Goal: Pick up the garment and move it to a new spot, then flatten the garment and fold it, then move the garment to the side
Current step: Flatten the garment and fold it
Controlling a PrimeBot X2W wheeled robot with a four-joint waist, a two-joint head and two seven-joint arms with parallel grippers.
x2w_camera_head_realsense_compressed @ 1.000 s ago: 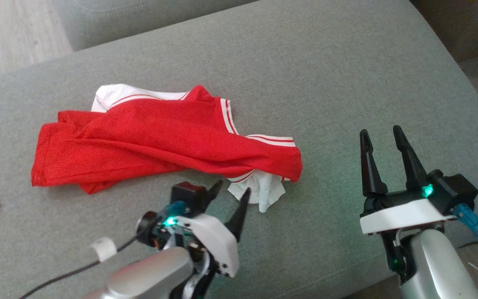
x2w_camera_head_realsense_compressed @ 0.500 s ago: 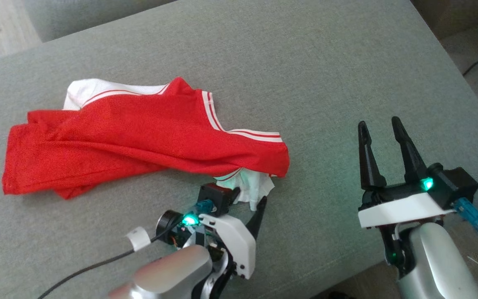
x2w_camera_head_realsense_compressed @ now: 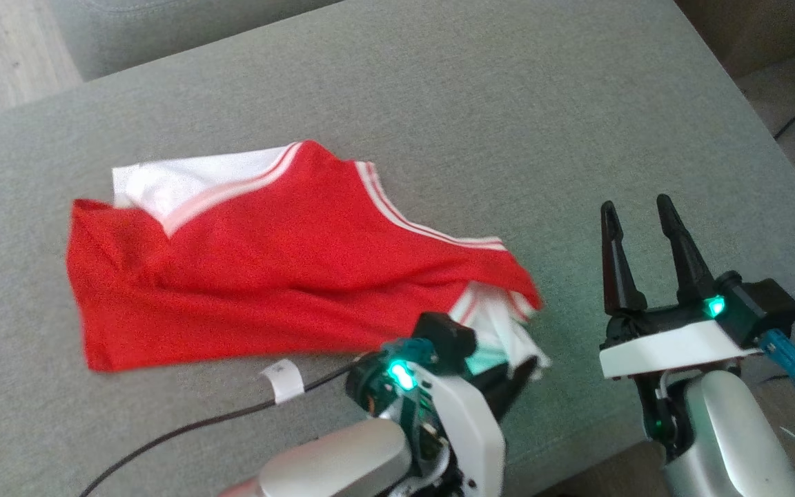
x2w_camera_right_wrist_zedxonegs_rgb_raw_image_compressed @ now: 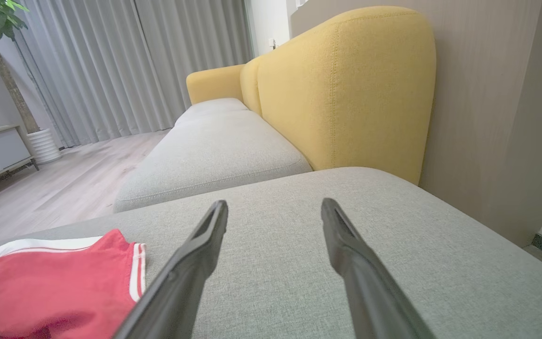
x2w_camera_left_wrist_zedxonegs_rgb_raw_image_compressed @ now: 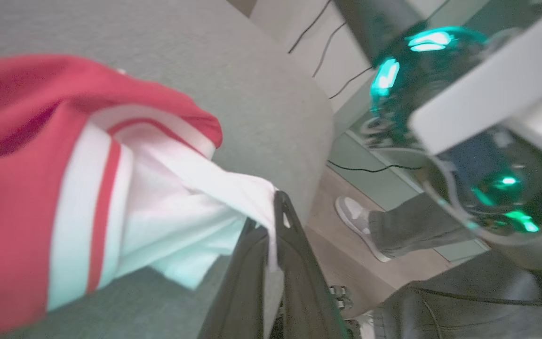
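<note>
Head view: you have the red-and-white garment [x2w_camera_head_realsense_compressed: 287,276] lying left of centre on the grey sofa cushion [x2w_camera_head_realsense_compressed: 508,103]. Your left gripper [x2w_camera_head_realsense_compressed: 508,376] is clenched on its white corner near the front edge. The right gripper [x2w_camera_head_realsense_compressed: 635,203] is released, apart from it.
Left wrist view: the fingers [x2w_camera_left_wrist_zedxonegs_rgb_raw_image_compressed: 299,268] pinch white fabric.
Right wrist view: the fingers are spread over the cushion.

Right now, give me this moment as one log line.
phase: grasping garment | left gripper: shut on garment's white corner | right gripper: open, empty, above sofa cushion
</note>
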